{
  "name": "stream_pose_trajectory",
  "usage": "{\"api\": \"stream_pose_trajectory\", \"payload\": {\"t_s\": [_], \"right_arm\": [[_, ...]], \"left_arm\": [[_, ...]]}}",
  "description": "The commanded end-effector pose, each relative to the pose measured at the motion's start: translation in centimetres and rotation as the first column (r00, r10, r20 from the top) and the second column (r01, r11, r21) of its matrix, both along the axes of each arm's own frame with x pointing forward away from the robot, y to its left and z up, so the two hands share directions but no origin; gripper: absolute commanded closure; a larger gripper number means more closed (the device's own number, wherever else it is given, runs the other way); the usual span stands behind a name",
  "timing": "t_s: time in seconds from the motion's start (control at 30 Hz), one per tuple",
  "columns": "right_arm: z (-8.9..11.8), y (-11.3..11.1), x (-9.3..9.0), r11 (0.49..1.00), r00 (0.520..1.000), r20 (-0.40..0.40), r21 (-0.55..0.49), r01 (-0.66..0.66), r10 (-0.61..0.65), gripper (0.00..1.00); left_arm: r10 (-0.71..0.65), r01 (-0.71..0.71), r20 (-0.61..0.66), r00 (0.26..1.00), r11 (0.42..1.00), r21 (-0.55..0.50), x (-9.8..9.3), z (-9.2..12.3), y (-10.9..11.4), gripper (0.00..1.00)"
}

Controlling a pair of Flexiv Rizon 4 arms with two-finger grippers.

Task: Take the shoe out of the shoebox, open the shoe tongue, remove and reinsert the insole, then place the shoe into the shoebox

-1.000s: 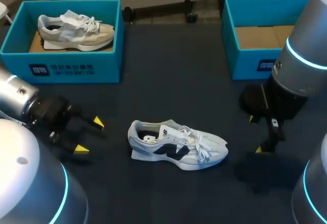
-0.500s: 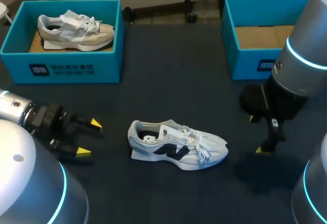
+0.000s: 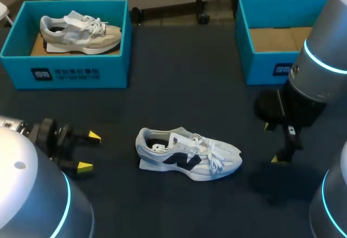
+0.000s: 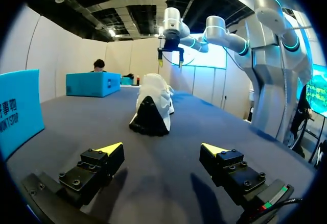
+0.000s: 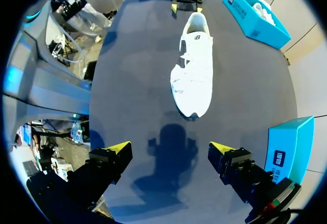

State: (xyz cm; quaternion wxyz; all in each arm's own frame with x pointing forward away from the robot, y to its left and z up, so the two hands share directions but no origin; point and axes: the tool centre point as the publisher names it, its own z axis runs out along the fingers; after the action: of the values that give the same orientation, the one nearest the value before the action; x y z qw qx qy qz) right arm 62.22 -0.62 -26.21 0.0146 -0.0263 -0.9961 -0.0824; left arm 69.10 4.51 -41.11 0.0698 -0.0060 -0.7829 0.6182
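1. The white sneaker (image 3: 188,154) stands on its sole mid-tabletop (image 3: 184,97), outside both boxes. Its long axis runs side to side, heel toward the left pincer (image 3: 89,151) and toe toward the right pincer (image 3: 271,142).
2. A dark logo (image 3: 178,161) marks its side. The left shoebox (image 3: 65,75) and right shoebox (image 3: 271,71), both teal, carry white print on their fronts.
3. Both pincers gape wide, gripping nothing, each apart from the sneaker.

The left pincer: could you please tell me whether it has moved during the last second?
Yes. The left pincer has drawn back from the navy-marked sneaker, toward the near left corner of the head view.
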Motion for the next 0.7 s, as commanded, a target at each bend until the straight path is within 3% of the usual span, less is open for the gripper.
{"api": "stream_pose_trajectory", "payload": {"t_s": [0.03, 0.37, 0.7], "right_arm": [[-0.2, 0.0, 0.0, 1.0, 1.0, 0.001, 0.0, 0.0, 0.0, 0.0], [-0.2, 0.0, 0.0, 1.0, 1.0, 0.001, 0.0, 0.0, 0.0, 0.0], [-0.2, 0.0, 0.0, 1.0, 1.0, 0.001, 0.0, 0.0, 0.0, 0.0]], "left_arm": [[0.029, -0.029, 0.009, 1.0, 1.0, -0.001, -0.5, 0.1, -0.4, 0.0], [0.066, -0.065, 0.036, 0.997, 0.998, -0.016, -0.3, 0.5, -1.7, 0.0], [0.09, -0.089, 0.066, 0.994, 0.996, -0.024, 0.6, 0.8, -4.9, 0.0]]}}
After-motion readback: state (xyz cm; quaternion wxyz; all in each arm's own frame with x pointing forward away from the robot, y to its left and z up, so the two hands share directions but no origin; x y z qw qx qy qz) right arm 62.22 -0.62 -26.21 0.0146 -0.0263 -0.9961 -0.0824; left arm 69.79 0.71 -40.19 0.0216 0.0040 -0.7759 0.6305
